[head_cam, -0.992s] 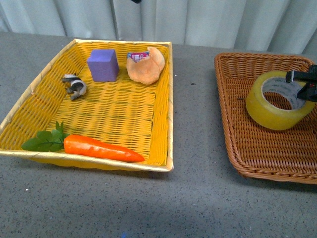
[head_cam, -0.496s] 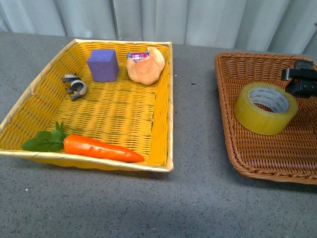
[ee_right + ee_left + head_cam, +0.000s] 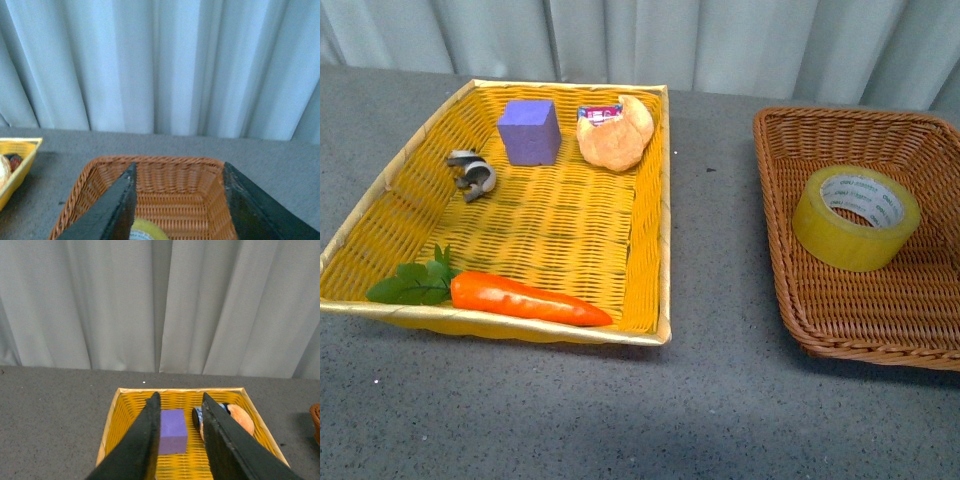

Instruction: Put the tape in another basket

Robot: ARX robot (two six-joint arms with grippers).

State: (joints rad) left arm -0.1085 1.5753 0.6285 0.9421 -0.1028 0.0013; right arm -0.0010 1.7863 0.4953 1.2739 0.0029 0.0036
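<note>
I see translucent yellow packing tape roll (image 3: 850, 248) lying flat inside dark-brown woven wicker basket (image 3: 840, 118), nothing touching it; right gripper (image 3: 180, 170) spread wide, empty above; left gripper (image 3: 181, 399) narrow, empty. I judge task done

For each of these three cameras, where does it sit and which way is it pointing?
Front view: on the robot's body, looking down at the yellow basket and the brown basket holding the tape; no arm shows.
Left wrist view: on the left arm over the yellow basket, facing the curtain; the open left gripper shows.
Right wrist view: on the right arm over the brown basket, facing the curtain; the open right gripper shows.
Shared: front and right wrist views both show the tape.
</note>
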